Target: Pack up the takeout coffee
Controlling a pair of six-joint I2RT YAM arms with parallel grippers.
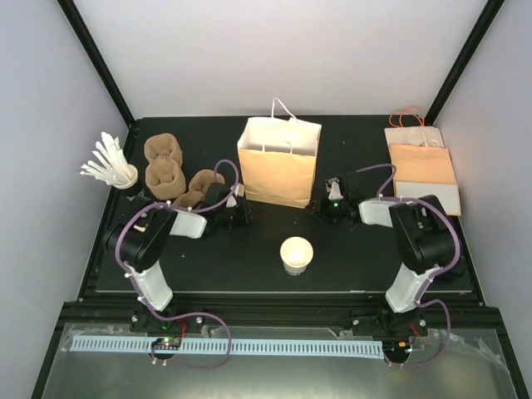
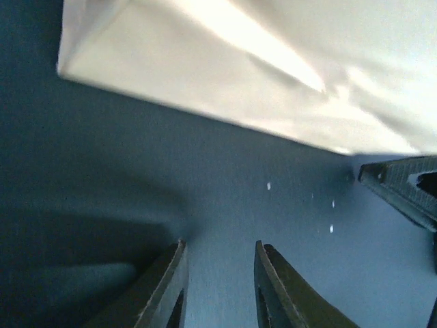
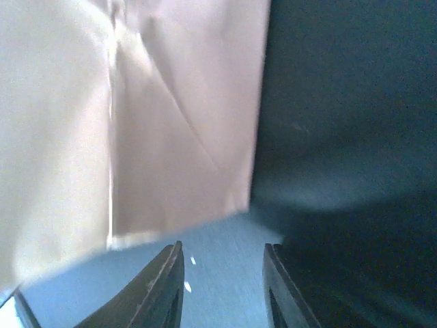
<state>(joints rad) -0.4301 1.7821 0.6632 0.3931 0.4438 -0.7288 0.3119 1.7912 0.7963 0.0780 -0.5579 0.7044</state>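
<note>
1. The paper cup [image 1: 297, 253] stands upright on the black table [image 1: 366, 258], near the front edge and roughly midway between the two arms. From above its top looks pale and bright.
2. The brown paper bag [image 1: 278, 166] stands upright behind the cup, well apart from it, with its white handles up.
3. The left gripper [image 1: 237, 202] sits low just beside the bag's near left corner. In the left wrist view its fingers [image 2: 287, 294] are parted, with only bare table between them, and the bag's pale wall lies ahead, out of contact.
4. The right gripper [image 1: 332, 198] sits low just beside the bag's near right corner. Its fingers [image 3: 160, 294] are also apart and hold nothing. In the right wrist view the bag's side fills the left half.
5. Neither gripper is near the cup.
6. At the far left a holder of white stirrers [image 1: 108, 162] stands by two brown cup trays [image 1: 164, 177].
7. At the far right, flat paper bags [image 1: 422, 166] lie stacked on the table.
</note>
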